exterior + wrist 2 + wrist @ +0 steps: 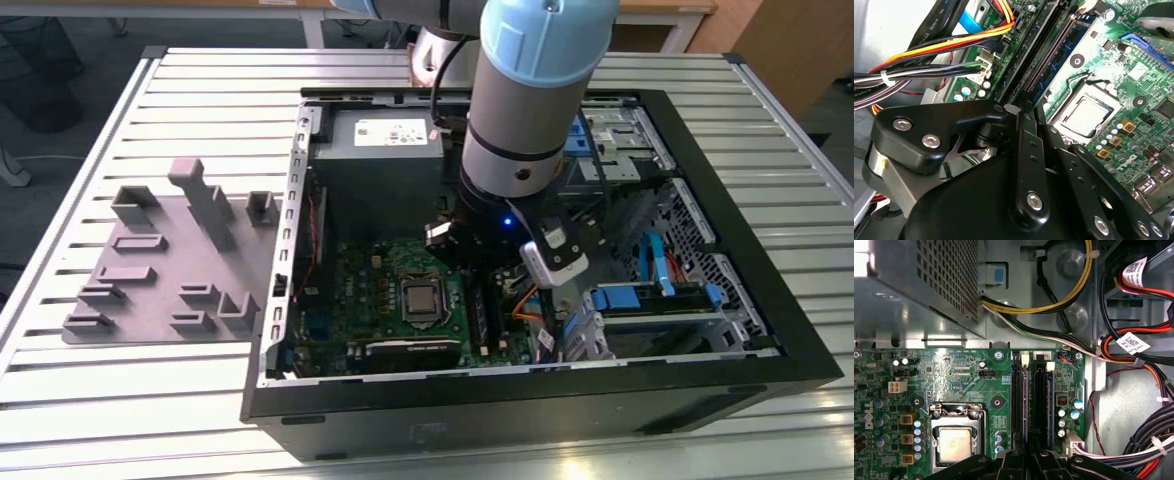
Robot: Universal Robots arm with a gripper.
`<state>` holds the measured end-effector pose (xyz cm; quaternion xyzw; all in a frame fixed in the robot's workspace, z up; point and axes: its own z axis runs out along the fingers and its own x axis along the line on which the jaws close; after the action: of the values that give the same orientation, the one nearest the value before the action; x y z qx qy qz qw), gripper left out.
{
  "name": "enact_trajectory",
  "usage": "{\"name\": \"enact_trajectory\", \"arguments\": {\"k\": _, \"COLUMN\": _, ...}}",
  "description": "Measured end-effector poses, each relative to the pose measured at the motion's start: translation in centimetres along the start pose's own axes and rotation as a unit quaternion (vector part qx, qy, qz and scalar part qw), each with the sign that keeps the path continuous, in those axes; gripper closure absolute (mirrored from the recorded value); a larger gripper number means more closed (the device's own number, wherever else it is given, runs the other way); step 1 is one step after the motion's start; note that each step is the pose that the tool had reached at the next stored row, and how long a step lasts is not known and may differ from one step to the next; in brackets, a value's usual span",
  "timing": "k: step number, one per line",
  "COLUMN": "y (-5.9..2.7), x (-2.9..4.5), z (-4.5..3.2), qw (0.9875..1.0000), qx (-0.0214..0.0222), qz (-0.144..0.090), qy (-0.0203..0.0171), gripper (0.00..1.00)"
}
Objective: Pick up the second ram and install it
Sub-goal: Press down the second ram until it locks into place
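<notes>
My gripper [482, 287] is down inside the open computer case [747, 330], over the memory slots [1044, 50] beside the processor socket [956, 444]. In the first wrist view its black fingers [1015, 459] stand close together on the near end of the second ram [1024, 405], a thin dark stick standing edge-on in a slot. Another stick [1049, 400] with a bluish edge sits two slots further from the socket. In the second wrist view the gripper [1021, 112] and its linkage cover the near end of the slots.
A gray plastic tray [174, 265] with upright blocks lies on the slatted table at the exterior view's left. Bundled cables [1144, 440] and a drive cage [661, 300] crowd the side of the slots away from the socket. The power supply [919, 285] sits beyond the board.
</notes>
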<state>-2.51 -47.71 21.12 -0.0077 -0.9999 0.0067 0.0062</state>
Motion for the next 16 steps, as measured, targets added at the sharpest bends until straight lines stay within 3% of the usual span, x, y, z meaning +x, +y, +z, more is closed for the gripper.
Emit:
{"name": "enact_trajectory", "arguments": {"k": 6, "y": 0.01, "x": 0.0, "z": 0.24, "qw": 1.0, "qx": -0.0001, "qz": 0.0, "qy": 0.0, "gripper": 0.86}}
{"name": "enact_trajectory", "arguments": {"k": 7, "y": 0.06, "x": -0.03, "z": 0.79, "qw": 1.0, "qx": 0.0049, "qz": 0.0, "qy": 0.0019, "gripper": 0.86}}
{"name": "enact_trajectory", "arguments": {"k": 16, "y": 0.06, "x": -0.03, "z": 0.79, "qw": 1.0, "qx": 0.0048, "qz": 0.0, "qy": 0.0019, "gripper": 0.86}}
